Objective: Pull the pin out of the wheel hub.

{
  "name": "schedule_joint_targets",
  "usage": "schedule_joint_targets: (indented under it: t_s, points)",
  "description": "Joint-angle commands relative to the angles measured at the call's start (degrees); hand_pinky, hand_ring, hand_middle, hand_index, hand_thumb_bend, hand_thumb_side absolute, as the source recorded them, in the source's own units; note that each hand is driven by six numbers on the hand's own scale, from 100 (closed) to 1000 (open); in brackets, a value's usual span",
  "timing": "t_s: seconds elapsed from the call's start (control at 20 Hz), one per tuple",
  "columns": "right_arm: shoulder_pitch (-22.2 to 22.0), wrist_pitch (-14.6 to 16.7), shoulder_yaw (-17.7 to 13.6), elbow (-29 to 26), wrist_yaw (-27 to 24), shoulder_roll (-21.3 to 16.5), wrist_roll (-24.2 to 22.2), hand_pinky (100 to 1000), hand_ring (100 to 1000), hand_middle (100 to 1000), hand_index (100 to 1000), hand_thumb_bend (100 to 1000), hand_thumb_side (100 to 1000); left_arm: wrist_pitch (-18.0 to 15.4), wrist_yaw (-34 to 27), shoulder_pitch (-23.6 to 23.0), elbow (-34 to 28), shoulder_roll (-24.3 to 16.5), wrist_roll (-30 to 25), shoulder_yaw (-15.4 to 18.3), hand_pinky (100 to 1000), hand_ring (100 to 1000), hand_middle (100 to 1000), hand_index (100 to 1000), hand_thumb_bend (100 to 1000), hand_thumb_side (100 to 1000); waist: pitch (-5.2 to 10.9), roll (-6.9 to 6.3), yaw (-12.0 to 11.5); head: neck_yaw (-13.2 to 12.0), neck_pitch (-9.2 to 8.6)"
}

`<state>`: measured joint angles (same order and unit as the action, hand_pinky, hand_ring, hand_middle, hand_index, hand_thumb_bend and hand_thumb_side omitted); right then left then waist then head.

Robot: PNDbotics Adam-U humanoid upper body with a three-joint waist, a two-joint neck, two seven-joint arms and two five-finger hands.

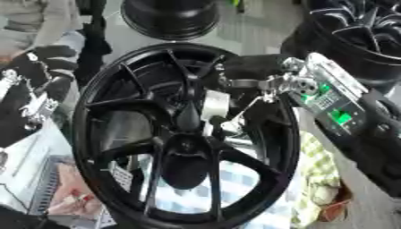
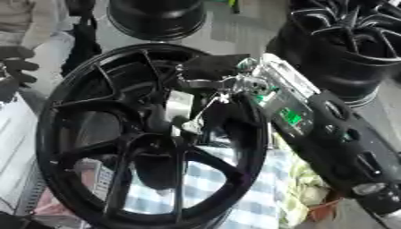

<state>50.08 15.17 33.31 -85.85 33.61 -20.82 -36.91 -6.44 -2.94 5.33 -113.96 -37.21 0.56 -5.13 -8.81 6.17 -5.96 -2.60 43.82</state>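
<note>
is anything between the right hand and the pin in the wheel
Nothing visible stands between them. The right hand already reaches over the rim of the wheel, fingers at the pale pin near the hub. I cannot tell whether the fingers touch it.

Pin (image 1: pixel 215 105) blurred near hub

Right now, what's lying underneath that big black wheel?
Through the wheel's spokes a blue-and-white checked cloth shows. The rim and spokes hide the rest.

Black spoked wheel hub (image 1: pixel 184 134) lies flat, pale pin (image 1: pixel 214 105) near its centre.
</note>
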Motion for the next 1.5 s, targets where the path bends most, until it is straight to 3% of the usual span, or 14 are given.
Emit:
schedule_joint_targets:
  t_s: [0.05,0.35,0.75,0.95,1.3,1.5]
  points:
    - [0.8,0.24,-1.27,0.77,1.46,-0.56,0.14,628,656,701,800,169,326,0.09,0.21,0.45,-0.63,-0.89,0.0,0.27,720,776,785,865,365,684,0.73,-0.34,0.01,0.01,0.29]
    - [0.67,0.1,-1.82,1.44,2.92,-0.57,0.38,580,610,691,792,143,314,0.14,0.24,0.38,-0.63,-0.86,0.04,0.3,720,776,785,865,364,685,0.7,-0.29,0.05,-0.06,0.29]
    - [0.44,-0.23,-2.7,1.75,2.68,-0.32,3.04,438,467,574,740,100,151,0.23,0.29,0.36,-0.63,-0.81,0.08,0.32,720,776,785,865,355,687,0.58,-0.31,0.17,-0.05,0.29]
    - [0.44,-0.55,-3.43,1.88,1.95,-0.19,4.66,369,405,525,706,100,128,0.22,0.28,0.37,-0.63,-0.84,0.12,0.34,720,776,786,865,355,688,0.54,-0.32,0.19,-0.06,0.29]
    - [1.28,-1.27,-5.74,3.94,1.3,0.66,7.98,345,385,498,691,100,126,0.27,0.29,0.39,-0.63,-0.92,0.0,0.23,721,776,786,865,354,688,0.54,-0.22,0.16,-0.06,0.29]
    - [2.97,-1.89,-8.72,6.36,2.54,1.96,10.83,340,379,491,689,100,100,0.29,0.23,0.51,-0.63,-1.05,-0.2,0.02,721,776,786,865,354,688,0.65,0.01,-0.11,0.18,0.29]
